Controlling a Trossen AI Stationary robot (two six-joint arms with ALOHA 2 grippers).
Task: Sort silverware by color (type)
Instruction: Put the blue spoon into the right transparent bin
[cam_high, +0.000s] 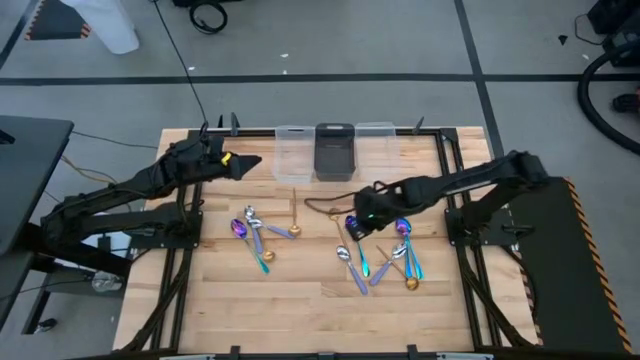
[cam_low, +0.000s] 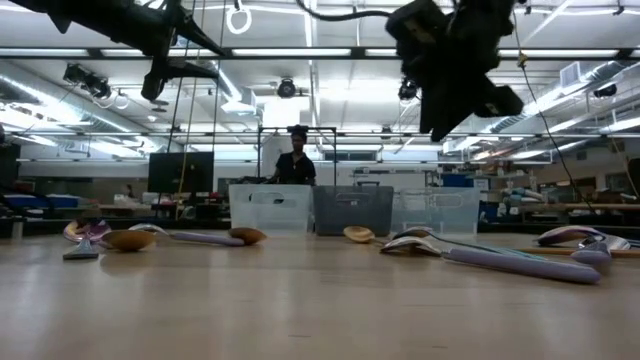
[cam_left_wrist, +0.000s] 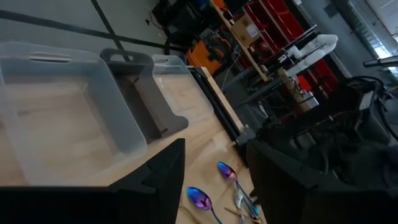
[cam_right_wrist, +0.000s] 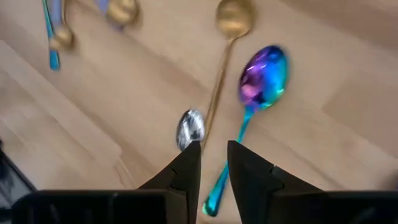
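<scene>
- Right gripper (cam_right_wrist: 213, 163) hangs low over the right-hand cluster of spoons, fingers parted by a narrow gap with nothing between them.
- Key relation, from the right wrist view: the silver spoon (cam_right_wrist: 190, 128) has its bowl just ahead of one fingertip (cam_right_wrist: 189, 158), not centred in the gap. The handle is hidden, so we can't read its axis.
- The gold spoon (cam_right_wrist: 231, 20) runs its thin handle from the bowl back towards the gap, roughly along the gripper's line of sight.
- The rainbow spoon (cam_right_wrist: 263, 76) lies just beside it, nearly parallel, handle end beside the other fingertip.
- We judge the jaws need a small sideways shift to straddle one handle; the three sit close, so there's a risk of catching two.
- Right arm is clearly the nearer one for this cluster.
- Left gripper (cam_high: 247, 163) is up near the clear bin (cam_high: 290, 153), fingers partly open and empty, well away from the left cluster (cam_high: 254, 232).
- Dark bin (cam_high: 334, 150) sits in the middle of the row of three at the table's far edge.
- Spoons look slim, glossy, small-bowled; all lie on the table, none visible in a bin.
</scene>
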